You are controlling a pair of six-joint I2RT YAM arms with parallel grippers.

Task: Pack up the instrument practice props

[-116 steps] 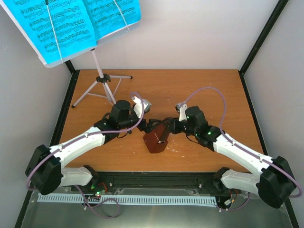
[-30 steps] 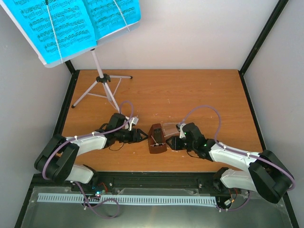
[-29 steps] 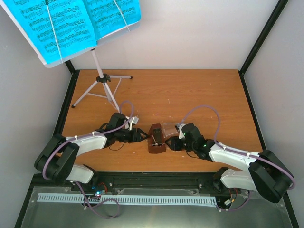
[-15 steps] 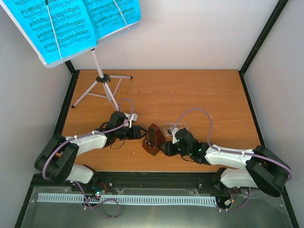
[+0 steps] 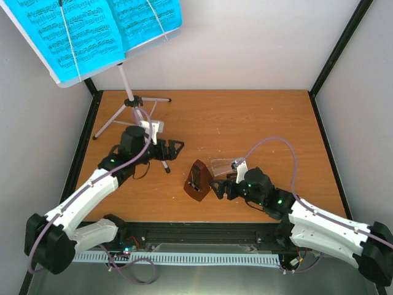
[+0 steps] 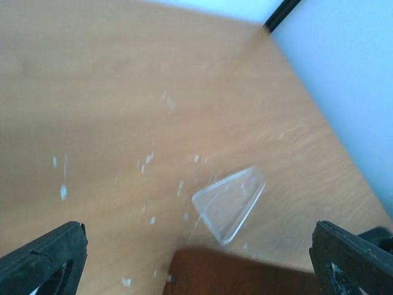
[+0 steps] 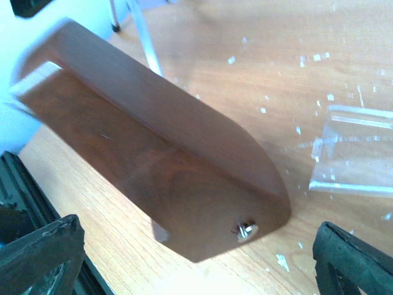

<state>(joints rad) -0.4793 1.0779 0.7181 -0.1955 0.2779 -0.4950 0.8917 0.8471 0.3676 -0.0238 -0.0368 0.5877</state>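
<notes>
Top external — metronome [image 5: 198, 182], clear cover [image 5: 222, 166] beside it; left gripper [image 5: 173, 153], right gripper [image 5: 216, 187] both spread wide — empty.

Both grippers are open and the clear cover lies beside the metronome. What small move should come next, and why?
Probably the right gripper should close on the brown metronome, which lies right before its open jaws; the clear cover lies loose beside it, and the left gripper is farther off.

Orange-brown wooden table [image 5: 245, 123], pale walls [image 5: 258, 43], black corner posts [image 5: 339, 46]
</notes>
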